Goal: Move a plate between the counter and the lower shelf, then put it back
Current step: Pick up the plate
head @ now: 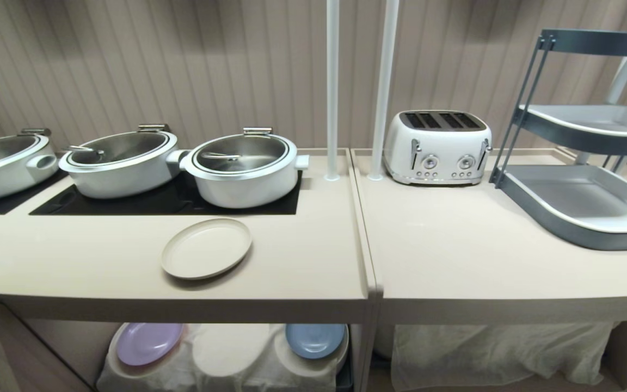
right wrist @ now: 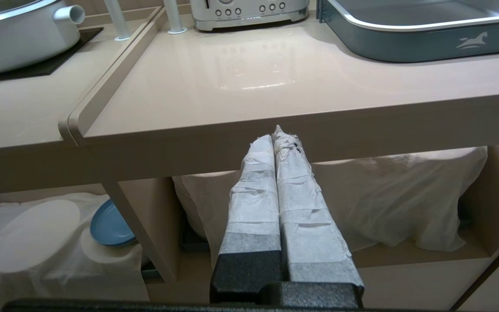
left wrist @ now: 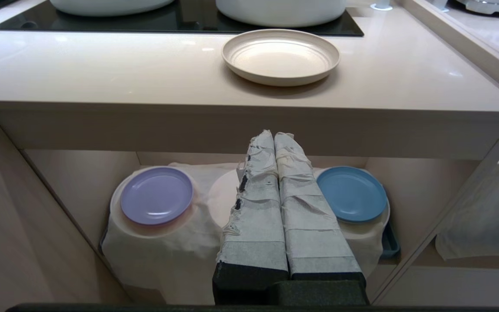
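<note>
The cream-beige plate (head: 206,247) (left wrist: 280,55) lies flat on the counter (head: 101,261) (left wrist: 102,73), just in front of the black cooktop. Under the counter, the lower shelf (head: 226,354) (left wrist: 167,255) holds a wrinkled white cloth over round humps; the middle hump (head: 230,348) is bare. My left gripper (left wrist: 273,135) is shut and empty, hanging in front of the counter's front edge, below the plate. My right gripper (right wrist: 274,138) is shut and empty too, before the front edge of the neighbouring worktop. Neither arm shows in the head view.
Three white lidded pots (head: 243,169) stand on the cooktop (head: 166,201). A lilac plate (head: 148,343) (left wrist: 156,195) and a blue plate (head: 314,340) (left wrist: 351,193) rest on the outer humps. A white toaster (head: 437,147) and a grey tiered tray rack (head: 585,201) occupy the right worktop.
</note>
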Robot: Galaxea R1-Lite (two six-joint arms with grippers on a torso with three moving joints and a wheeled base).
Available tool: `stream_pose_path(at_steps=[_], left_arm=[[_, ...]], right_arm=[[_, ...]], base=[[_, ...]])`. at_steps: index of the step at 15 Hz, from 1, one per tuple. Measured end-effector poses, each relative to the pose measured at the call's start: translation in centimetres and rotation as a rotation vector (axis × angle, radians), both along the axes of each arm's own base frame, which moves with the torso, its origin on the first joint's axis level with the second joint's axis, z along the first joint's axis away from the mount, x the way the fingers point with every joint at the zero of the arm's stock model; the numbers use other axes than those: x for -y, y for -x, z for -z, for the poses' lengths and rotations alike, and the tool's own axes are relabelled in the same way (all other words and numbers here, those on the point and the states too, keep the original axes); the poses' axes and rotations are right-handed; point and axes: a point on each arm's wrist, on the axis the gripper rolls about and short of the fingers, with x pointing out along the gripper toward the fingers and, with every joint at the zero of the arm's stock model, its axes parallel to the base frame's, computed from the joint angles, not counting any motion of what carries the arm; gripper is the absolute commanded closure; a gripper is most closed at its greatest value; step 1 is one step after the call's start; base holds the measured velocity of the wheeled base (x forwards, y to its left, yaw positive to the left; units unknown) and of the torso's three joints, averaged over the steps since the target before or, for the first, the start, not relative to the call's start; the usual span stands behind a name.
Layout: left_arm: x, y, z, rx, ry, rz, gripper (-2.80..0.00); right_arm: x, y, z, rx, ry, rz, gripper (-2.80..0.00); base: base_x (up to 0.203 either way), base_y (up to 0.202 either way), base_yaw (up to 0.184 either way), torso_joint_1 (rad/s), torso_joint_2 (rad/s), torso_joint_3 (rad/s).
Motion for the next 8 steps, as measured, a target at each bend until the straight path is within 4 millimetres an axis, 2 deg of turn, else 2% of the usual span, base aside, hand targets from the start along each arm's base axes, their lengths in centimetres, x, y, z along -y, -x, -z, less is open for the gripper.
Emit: stream_pose_path(at_steps=[8], left_arm=[[0.0, 0.02, -0.11, 0.005, -0.012, -0.001, 0.0]], right_arm=[[0.0, 0.0, 0.0, 0.0, 0.0, 0.0, 0.0]], base=[[0.0, 0.0, 0.0, 0.0, 0.0, 0.0]])
